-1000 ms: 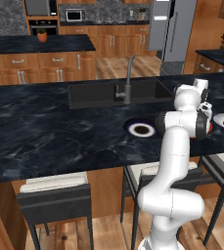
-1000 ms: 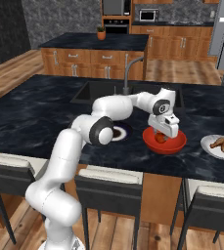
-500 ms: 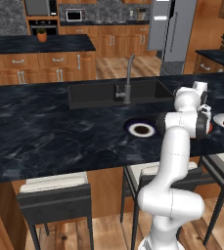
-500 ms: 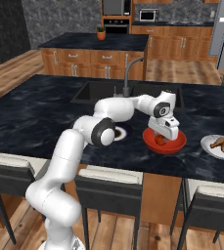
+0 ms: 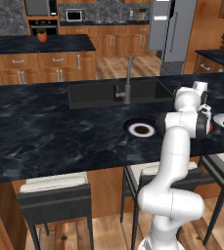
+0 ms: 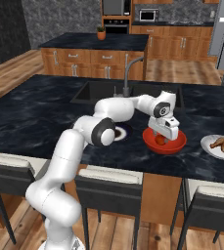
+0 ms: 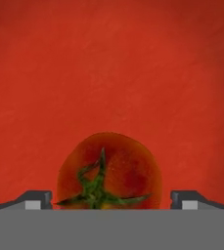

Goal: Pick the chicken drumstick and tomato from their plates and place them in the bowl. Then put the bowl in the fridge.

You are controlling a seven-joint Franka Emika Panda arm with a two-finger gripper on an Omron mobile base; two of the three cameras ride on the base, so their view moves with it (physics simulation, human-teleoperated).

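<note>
The tomato lies inside the red bowl on the dark island counter. My gripper hangs just over it, open. In the hand view the tomato sits between my two fingertips with a small gap on each side, against the bowl's red floor. To the right, the chicken drumstick rests on the pale white plate. The navy-rimmed plate is bare, left of the bowl. The grey fridge stands across the room.
A black sink with a tall faucet is set into the counter behind the plates. Stools line the near edge of the island. Wooden cabinets and a second counter stand at the back.
The gripper stays over the bowl with the tomato under it; the gripper has moved down a little.
</note>
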